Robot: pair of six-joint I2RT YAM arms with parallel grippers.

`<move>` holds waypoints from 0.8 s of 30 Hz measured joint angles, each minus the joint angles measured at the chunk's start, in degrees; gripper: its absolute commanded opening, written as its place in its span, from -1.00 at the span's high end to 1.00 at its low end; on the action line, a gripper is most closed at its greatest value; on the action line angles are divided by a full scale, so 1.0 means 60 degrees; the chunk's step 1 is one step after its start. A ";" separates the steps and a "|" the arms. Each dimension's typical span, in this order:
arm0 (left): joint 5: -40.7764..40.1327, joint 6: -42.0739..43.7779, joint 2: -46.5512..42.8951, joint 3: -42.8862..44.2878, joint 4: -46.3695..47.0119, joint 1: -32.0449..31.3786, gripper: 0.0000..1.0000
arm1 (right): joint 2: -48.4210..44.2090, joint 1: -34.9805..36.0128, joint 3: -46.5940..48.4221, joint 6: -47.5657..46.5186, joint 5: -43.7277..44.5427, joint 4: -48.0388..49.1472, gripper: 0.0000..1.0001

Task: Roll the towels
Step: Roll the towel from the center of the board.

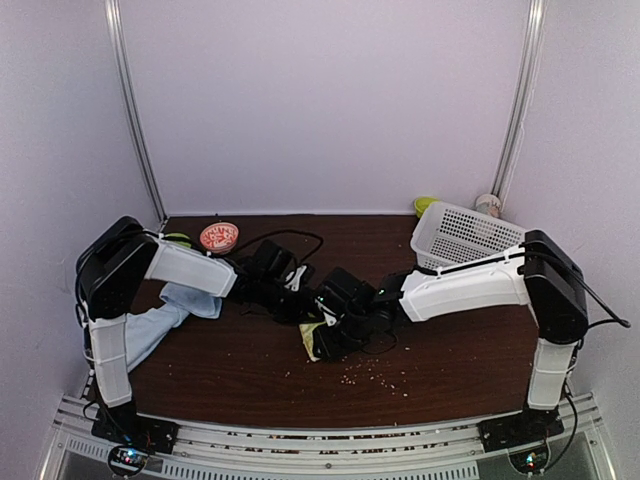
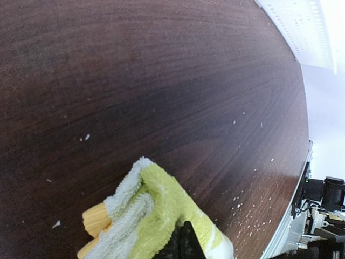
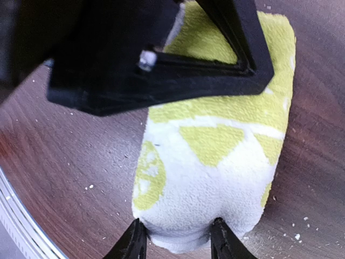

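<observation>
Green towel rolled, end between parted right tool tips; left tool pressed together atop.

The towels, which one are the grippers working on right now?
The lime-green and cream towel, bunched at mid-table between the fingertips of the right gripper; the pale blue towel lies apart at the left edge.

In the top view we see only a corner of the green towel at centre; the rest is covered from above. The blue towel runs behind the left arm at lower left. The left wrist view's bottom edge cuts off the green towel and all but a dark tip of the left gripper.
</observation>
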 measured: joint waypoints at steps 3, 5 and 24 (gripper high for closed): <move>0.0000 -0.0015 -0.0026 -0.0182 0.0175 0.0044 1.00 | 0.0142 0.0084 0.0026 0.0004 0.0080 -0.0026 0.20; -0.0015 -0.0040 -0.0073 -0.0324 0.0353 0.0044 1.00 | 0.0175 0.0113 0.0055 0.0004 0.0095 -0.0036 0.20; -0.0270 -0.0066 -0.0386 -0.0973 0.0994 0.0044 1.00 | -0.0772 -0.0011 0.0488 -0.0237 0.0266 -0.0492 0.67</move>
